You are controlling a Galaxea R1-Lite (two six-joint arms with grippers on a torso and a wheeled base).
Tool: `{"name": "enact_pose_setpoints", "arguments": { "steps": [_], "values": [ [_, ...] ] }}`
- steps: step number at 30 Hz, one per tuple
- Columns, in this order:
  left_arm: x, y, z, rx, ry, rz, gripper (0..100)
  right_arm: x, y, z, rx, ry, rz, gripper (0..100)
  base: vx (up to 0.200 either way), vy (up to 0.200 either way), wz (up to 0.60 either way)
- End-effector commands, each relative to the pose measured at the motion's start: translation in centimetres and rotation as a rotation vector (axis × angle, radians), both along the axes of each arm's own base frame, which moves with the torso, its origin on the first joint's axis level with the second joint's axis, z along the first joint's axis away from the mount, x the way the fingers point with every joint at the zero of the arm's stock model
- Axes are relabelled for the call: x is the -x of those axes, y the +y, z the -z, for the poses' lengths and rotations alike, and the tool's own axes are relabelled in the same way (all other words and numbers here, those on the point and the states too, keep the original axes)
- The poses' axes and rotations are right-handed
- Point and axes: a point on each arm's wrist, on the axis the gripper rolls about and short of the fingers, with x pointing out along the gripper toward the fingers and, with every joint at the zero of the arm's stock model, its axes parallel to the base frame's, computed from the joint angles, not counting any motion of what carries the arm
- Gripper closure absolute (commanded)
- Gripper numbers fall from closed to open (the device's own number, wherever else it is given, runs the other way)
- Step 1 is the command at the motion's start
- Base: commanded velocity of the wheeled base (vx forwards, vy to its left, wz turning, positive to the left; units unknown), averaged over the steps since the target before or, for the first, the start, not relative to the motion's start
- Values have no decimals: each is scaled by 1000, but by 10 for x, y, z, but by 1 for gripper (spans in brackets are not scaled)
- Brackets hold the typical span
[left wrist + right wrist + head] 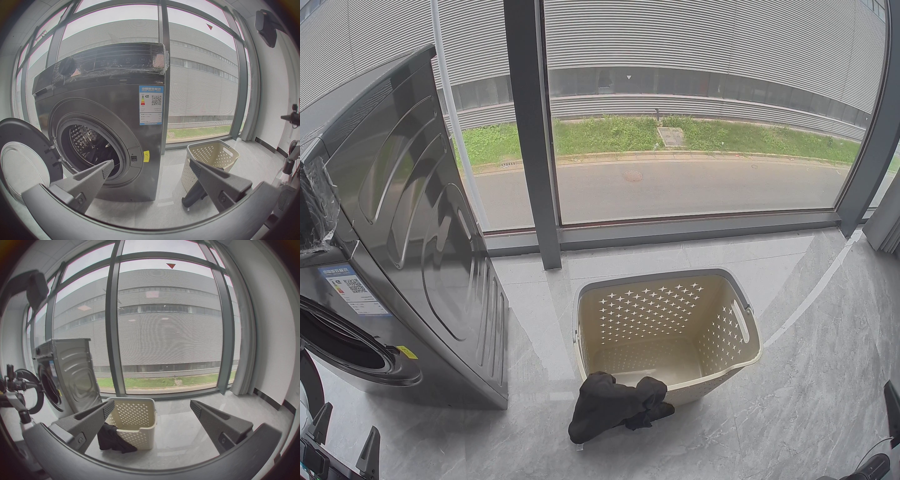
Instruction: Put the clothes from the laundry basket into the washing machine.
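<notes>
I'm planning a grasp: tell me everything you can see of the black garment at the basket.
The black garment is a crumpled, matte, soft-looking cloth bunched in folds. It hangs over the near rim of the cream laundry basket, mostly outside it, its lower end reaching the grey floor. Nothing else touches it.

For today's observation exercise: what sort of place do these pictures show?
Probably a laundry corner in a modern building: an open washer, a basket on the tiled floor, and tall windows.
</notes>
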Motion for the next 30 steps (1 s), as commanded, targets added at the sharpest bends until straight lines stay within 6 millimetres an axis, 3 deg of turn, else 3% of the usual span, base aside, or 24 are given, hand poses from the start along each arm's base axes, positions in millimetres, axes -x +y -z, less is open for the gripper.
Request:
{"name": "enact_pose_setpoints", "arguments": {
  "steps": [1,2,5,6,7,8,11,17,25,29,30],
  "values": [
    [0,0,5,4,1,-1,0,-58,9,-53,-57,291,-256,0,0,0,0],
    [0,0,5,4,1,-1,0,-75,16,-52,-57,359,-349,0,0,0,0],
    [0,0,5,6,1,-1,0,-83,21,-51,-49,388,-396,0,-133,0,0],
    [0,0,5,3,1,1,0,-115,37,-48,-31,478,-444,0,-200,0,0],
    [0,0,5,1,1,-1,0,-129,42,-46,-30,506,-440,0,0,0,0],
    [0,0,5,1,1,-1,0,-131,43,-46,-30,508,-441,0,0,0,0],
    [0,0,5,1,1,1,0,-174,60,-35,-38,549,-439,0,0,0,0],
    [0,0,5,1,1,1,0,-235,87,-7,-23,628,-431,0,0,0,0],
    [0,0,5,1,1,1,0,-290,110,16,-11,713,-426,0,0,0,0],
    [0,0,5,1,1,1,0,-298,122,34,-4,772,-437,0,0,0,0],
    [0,0,5,1,1,1,0,-301,126,46,1,813,-439,0,0,0,0]
  ]
}}
